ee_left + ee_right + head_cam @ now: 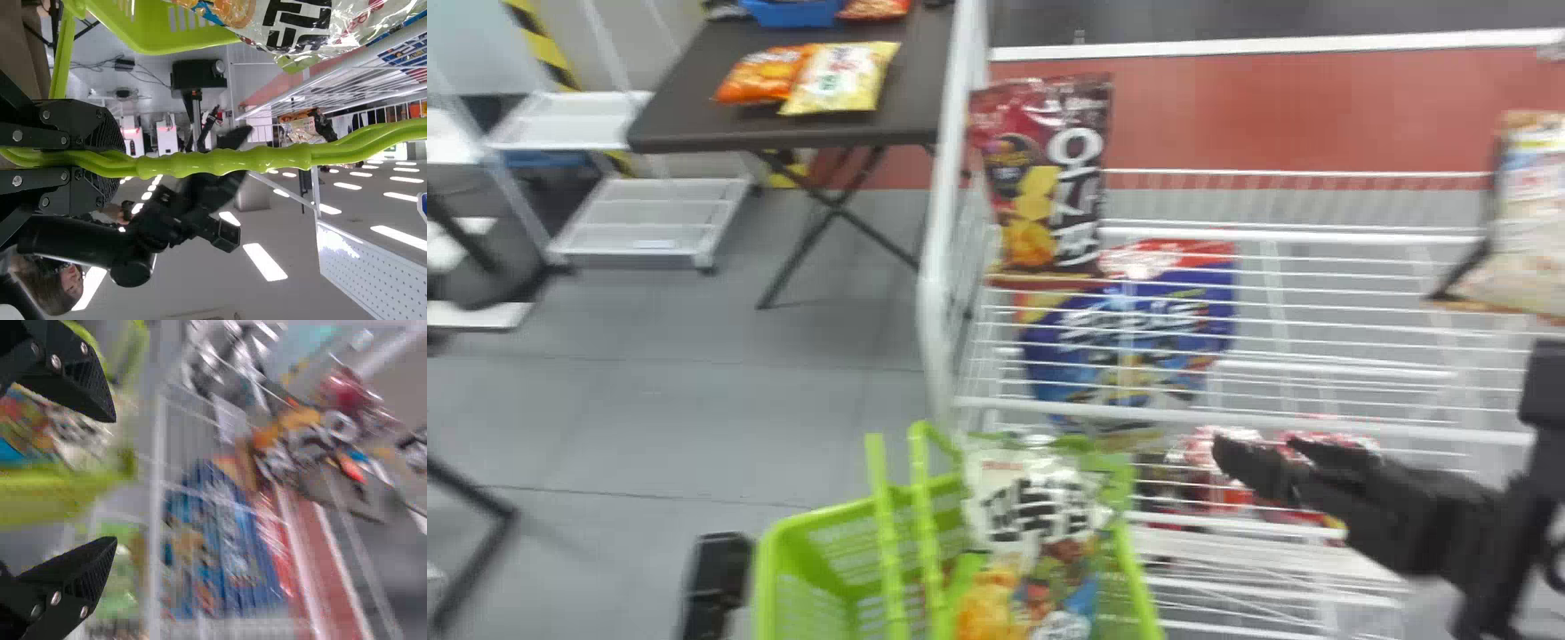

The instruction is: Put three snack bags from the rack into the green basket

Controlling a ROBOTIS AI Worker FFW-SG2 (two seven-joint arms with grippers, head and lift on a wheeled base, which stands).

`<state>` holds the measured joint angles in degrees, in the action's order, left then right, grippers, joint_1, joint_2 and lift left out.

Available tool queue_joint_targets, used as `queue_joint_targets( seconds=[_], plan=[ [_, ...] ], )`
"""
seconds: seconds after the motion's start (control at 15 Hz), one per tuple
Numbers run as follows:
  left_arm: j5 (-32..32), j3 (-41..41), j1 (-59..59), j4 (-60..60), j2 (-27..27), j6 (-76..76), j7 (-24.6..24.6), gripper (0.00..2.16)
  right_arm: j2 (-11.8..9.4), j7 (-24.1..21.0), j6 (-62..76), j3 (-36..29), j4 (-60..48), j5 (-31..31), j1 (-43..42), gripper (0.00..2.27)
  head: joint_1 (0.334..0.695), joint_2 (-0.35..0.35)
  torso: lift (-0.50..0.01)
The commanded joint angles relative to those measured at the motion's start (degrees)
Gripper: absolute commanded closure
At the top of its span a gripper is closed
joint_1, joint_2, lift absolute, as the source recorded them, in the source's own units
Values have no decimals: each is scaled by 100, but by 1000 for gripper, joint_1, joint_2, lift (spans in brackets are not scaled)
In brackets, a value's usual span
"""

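Observation:
My left gripper (716, 569) is beside the green basket (791, 529); in the left wrist view the left gripper (110, 159) is shut on the basket's green handle (227, 160). A white snack bag (1032, 507) stands in the basket. To the basket's right, over the rack (1316, 427), my right gripper (1267, 458) is open and holds nothing; in the right wrist view the fingers of the right gripper (113, 480) stand apart. On the rack are a dark red bag (1040, 178), a blue bag (1129, 338) behind wires, and a pale bag (1529, 213) far right.
Red packages (1209, 462) lie lower in the rack, near the right gripper. The rack's white post (938, 267) rises behind the basket. At the back left stands a dark table (738, 133) with an orange bag (760, 76) and a yellow bag (840, 78).

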<state>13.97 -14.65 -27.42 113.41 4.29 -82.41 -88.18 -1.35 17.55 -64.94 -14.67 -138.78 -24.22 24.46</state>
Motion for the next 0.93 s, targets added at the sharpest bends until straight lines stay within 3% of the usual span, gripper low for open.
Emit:
queue_joint_targets(
  seconds=[0.0, 0.27, 0.47, 0.73, 0.8, 0.87],
  plan=[
    [0, 6, 8, -30, -7, 0, 3, 2148, -5, -59, 907, -458, 589, 620, -556, 53, 695, -158, 0],
    [0, 24, 8, -73, -16, 0, 3, 2148, -14, -278, 2419, -704, 2399, 1772, -1751, 60, 695, -335, 0],
    [0, -3, -53, -117, -25, 0, -24, 2148, -49, -551, 3720, -704, 3858, 2563, -2613, 60, 695, -350, 0],
    [36, -117, -106, -170, -25, 53, -33, 2148, -146, -859, 3843, -581, 4851, 3046, -3281, 66, 695, -350, 0],
    [44, -126, -106, -170, -25, 53, -33, 2148, -146, -973, 3808, -511, 5018, 3143, -3386, 107, 695, -350, 0],
    [44, -126, -106, -170, -25, 53, -33, 2148, -146, -973, 3685, -467, 5124, 3204, -3474, 299, 695, -350, 0]
  ],
)
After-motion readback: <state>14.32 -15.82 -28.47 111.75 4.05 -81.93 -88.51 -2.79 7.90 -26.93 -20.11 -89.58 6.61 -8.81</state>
